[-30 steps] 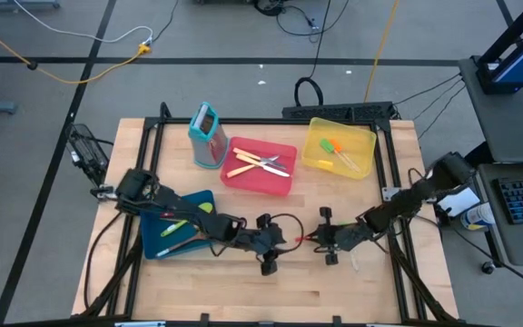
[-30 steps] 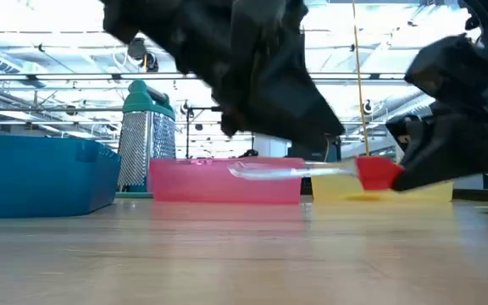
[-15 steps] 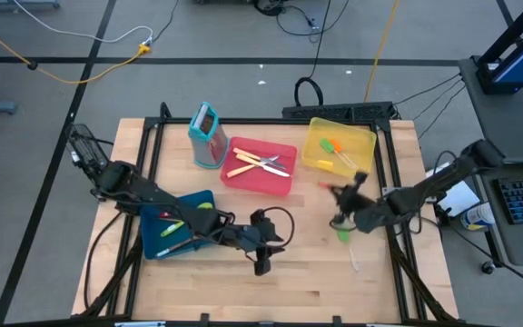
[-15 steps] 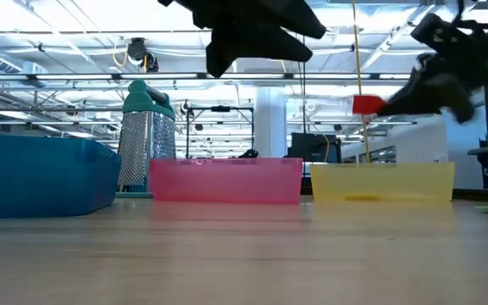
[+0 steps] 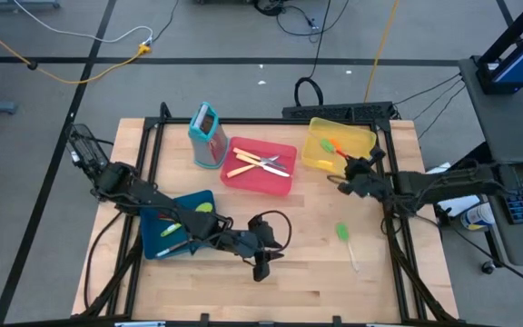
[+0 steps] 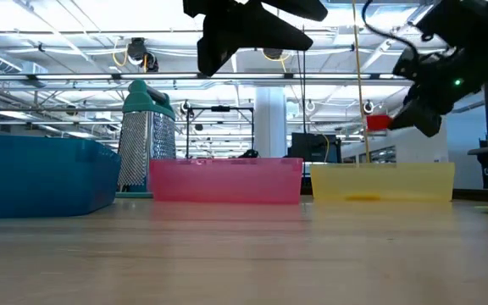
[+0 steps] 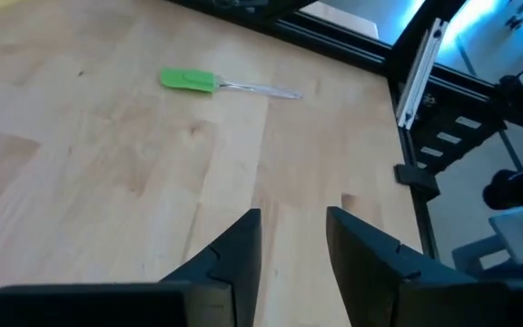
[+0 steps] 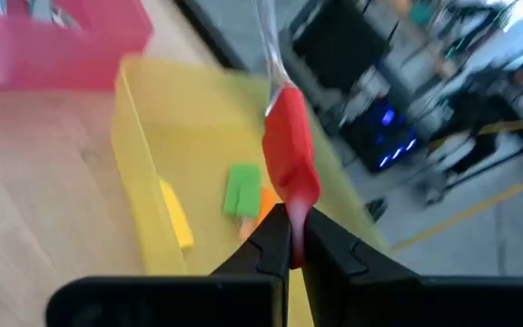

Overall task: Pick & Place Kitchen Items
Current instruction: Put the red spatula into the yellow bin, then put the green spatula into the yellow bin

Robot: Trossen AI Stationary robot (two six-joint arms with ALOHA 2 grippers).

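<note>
**Red spatula held over the yellow tray; green one lies alone on the tabletop**

Three flat trays sit on the tabletop (image 5: 289,291): a blue tray (image 5: 152,245) at the left, a red tray (image 5: 284,182) in the middle and a yellow tray (image 5: 311,145) toward the right. One upright teal grater (image 5: 207,136) stands just beside the red tray.

The right tool (image 8: 291,218) is clamped shut on one red spatula (image 8: 289,154), held in the air at the near corner of the yellow tray. The spatula has a flat red blade and a slim clear handle; its blade is pinched between the fingers and the handle points away from the tool. In the low view the red blade (image 6: 378,121) shows above the tray's rim.

One green spatula (image 5: 345,238) lies flat on the bare wood, well apart from every tray, right of the left tool. It has a bright green blade and a thin clear handle; in the high view its long axis runs nearly toward the front edge, blade at the far end.

The yellow tray holds about three short pieces, green, orange and yellow. The red tray holds several crossed cream-handled knives (image 5: 260,163). The blue tray holds a few slim green items; their count is unclear under the arm.

The left tool (image 7: 291,245) hovers over the tabletop near the blue tray, its fingers apart and holding nothing.
</note>
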